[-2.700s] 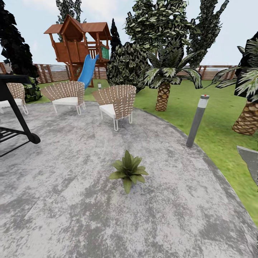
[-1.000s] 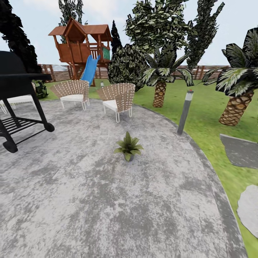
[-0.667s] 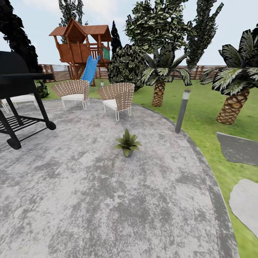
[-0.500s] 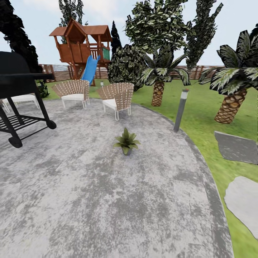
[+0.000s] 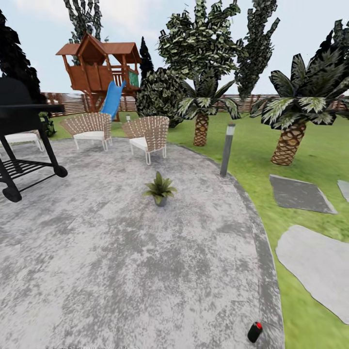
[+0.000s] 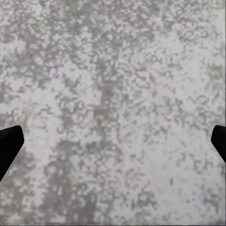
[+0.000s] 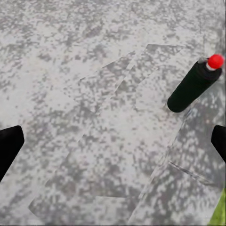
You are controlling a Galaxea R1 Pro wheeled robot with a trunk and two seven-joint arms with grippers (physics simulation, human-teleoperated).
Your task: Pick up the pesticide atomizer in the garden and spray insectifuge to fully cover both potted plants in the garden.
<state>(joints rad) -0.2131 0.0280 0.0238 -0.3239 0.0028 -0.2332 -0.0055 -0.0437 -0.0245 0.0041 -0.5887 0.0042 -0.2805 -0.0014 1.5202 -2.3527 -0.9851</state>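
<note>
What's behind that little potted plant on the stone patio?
Behind the potted plant stand two wicker chairs, then a wooden playhouse with a blue slide and a slatted fence. The chairs cover part of the lawn behind them.

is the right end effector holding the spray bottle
No, the spray bottle stands alone on the stone patio, ahead of the open right end effector.

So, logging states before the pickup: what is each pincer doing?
Left pincer: open, holding nothing.
Right pincer: open, holding nothing.
</note>
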